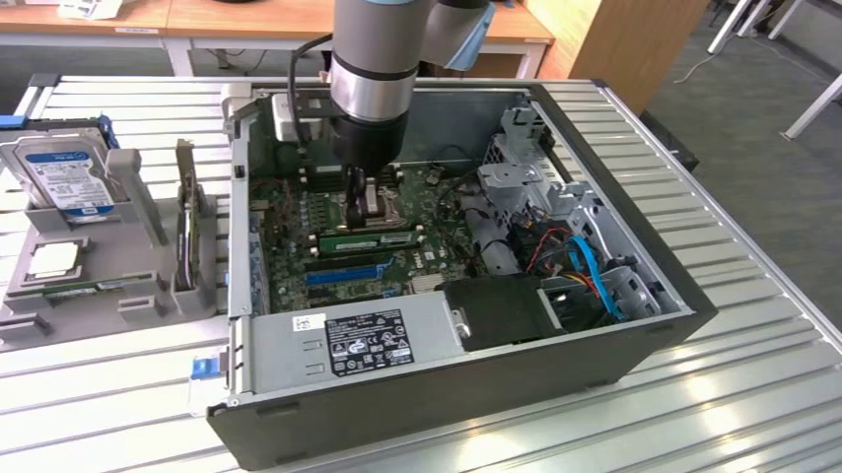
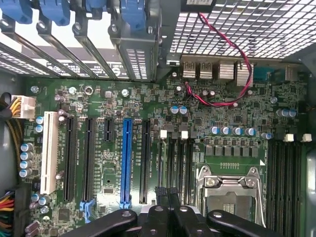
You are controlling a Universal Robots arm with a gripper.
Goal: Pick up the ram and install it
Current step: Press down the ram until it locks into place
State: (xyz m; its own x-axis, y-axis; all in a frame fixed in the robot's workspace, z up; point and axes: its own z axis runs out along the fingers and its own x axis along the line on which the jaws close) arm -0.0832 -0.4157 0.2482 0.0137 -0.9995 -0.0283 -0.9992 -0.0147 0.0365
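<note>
Ribbed metal table [image 1: 736, 394] carries an open computer case [image 1: 618, 335], with a wooden desk behind. Inside, the arm reaches down and the gripper [image 1: 366, 202] hangs just over the motherboard [image 1: 296, 232], beside the processor socket [image 2: 229, 190]. Its fingers [image 2: 168, 210] are pressed together and hold nothing. One ram [image 1: 371, 239] lies already in a slot, near the gripper.

A blue-labelled hard drive [image 1: 63, 177] stands in a grey holder [image 1: 99, 266] well off toward the exterior view's left of the gripper; the grey power supply [image 1: 382, 335] sits nearer the camera; a blue slot [image 2: 125, 160] lies directly below it.
</note>
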